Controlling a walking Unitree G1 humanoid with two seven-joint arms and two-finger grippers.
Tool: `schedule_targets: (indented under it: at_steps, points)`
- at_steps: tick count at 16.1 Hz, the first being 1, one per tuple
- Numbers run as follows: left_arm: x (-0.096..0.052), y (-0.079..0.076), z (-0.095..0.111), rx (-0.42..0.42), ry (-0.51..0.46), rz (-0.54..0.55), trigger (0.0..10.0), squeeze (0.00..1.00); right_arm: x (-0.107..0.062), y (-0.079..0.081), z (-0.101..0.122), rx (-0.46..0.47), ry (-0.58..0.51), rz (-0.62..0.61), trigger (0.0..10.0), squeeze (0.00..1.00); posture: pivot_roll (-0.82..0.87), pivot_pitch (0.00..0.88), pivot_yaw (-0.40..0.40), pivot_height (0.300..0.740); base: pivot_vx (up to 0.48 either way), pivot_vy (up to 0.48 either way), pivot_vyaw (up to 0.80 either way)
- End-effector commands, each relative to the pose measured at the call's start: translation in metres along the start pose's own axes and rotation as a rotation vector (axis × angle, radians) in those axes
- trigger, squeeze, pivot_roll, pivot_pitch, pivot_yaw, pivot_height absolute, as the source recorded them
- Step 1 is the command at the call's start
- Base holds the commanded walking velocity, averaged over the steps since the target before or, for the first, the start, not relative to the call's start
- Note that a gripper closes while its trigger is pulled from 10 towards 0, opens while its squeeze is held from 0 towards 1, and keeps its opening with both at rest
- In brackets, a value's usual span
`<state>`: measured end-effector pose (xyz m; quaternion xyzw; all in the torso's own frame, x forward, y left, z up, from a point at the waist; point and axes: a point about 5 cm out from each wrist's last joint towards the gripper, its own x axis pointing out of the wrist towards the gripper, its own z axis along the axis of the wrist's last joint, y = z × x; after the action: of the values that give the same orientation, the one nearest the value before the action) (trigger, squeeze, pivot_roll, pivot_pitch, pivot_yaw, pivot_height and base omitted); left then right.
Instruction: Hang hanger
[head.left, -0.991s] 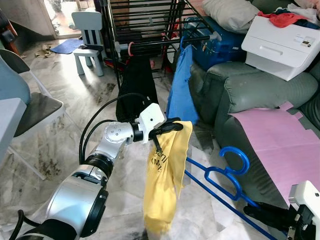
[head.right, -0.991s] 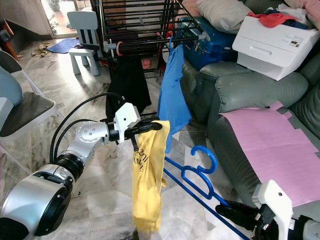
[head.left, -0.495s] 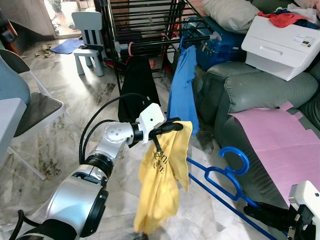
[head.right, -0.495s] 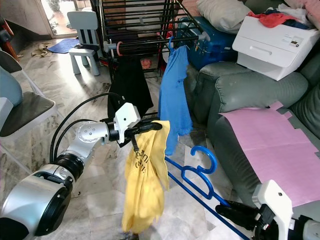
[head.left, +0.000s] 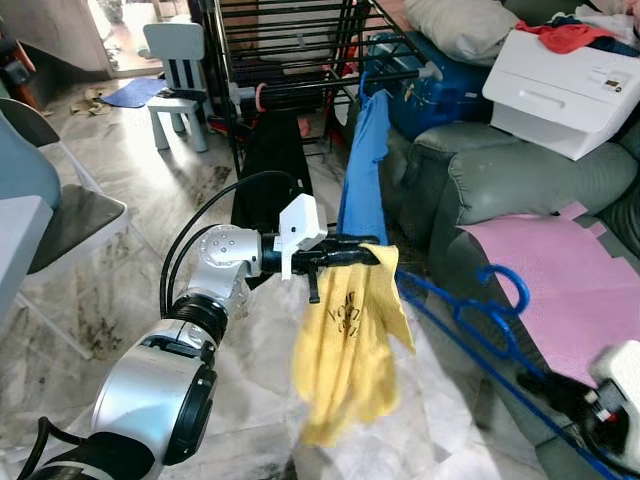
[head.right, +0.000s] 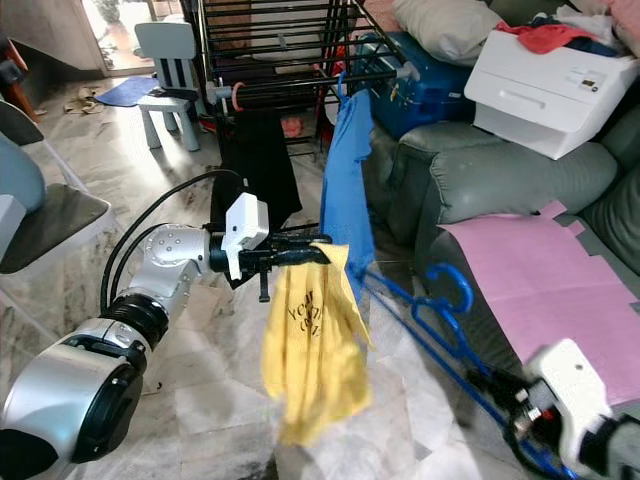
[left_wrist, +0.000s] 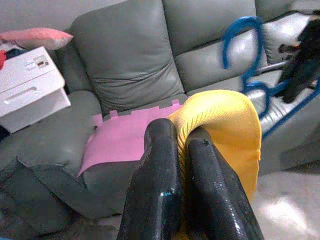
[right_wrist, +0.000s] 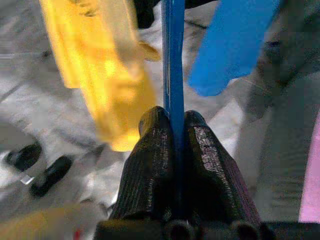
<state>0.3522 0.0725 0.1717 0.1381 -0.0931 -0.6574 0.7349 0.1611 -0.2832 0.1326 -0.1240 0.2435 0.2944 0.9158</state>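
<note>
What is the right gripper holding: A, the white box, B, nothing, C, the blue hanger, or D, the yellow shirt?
C: the right gripper has its fingers shut on a bar of the blue hanger, while the yellow shirt hangs from the left gripper.

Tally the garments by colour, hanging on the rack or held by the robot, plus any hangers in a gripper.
Yellow t-shirt, in left gripper: 1
Blue shirt on black drying rack: 1
Black garment on rack: 1
Blue plastic hanger, in right gripper: 1
Total: 4
</note>
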Motion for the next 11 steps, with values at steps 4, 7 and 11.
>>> schedule_targets:
  at_steps: [4, 7, 11]
  points:
    - [-0.007, 0.004, 0.002, 0.046, 0.033, 0.015, 10.0, 0.0, -0.027, 0.012, 0.019, -0.025, -0.022, 0.079, 10.0, 0.0, -0.03, 0.0, 0.018, 0.74, 0.0, 0.0, 0.0]
    - [-0.007, 0.0, -0.002, 0.057, 0.052, -0.007, 10.0, 0.0, -0.033, 0.02, 0.029, -0.021, -0.052, 0.129, 10.0, 0.0, -0.04, 0.0, 0.021, 0.74, 0.0, 0.0, 0.0]
    - [-0.004, -0.005, -0.006, 0.079, 0.079, -0.037, 10.0, 0.0, -0.031, 0.029, 0.05, -0.006, -0.139, 0.234, 10.0, 0.0, -0.04, 0.0, 0.019, 0.74, 0.0, 0.0, 0.0]
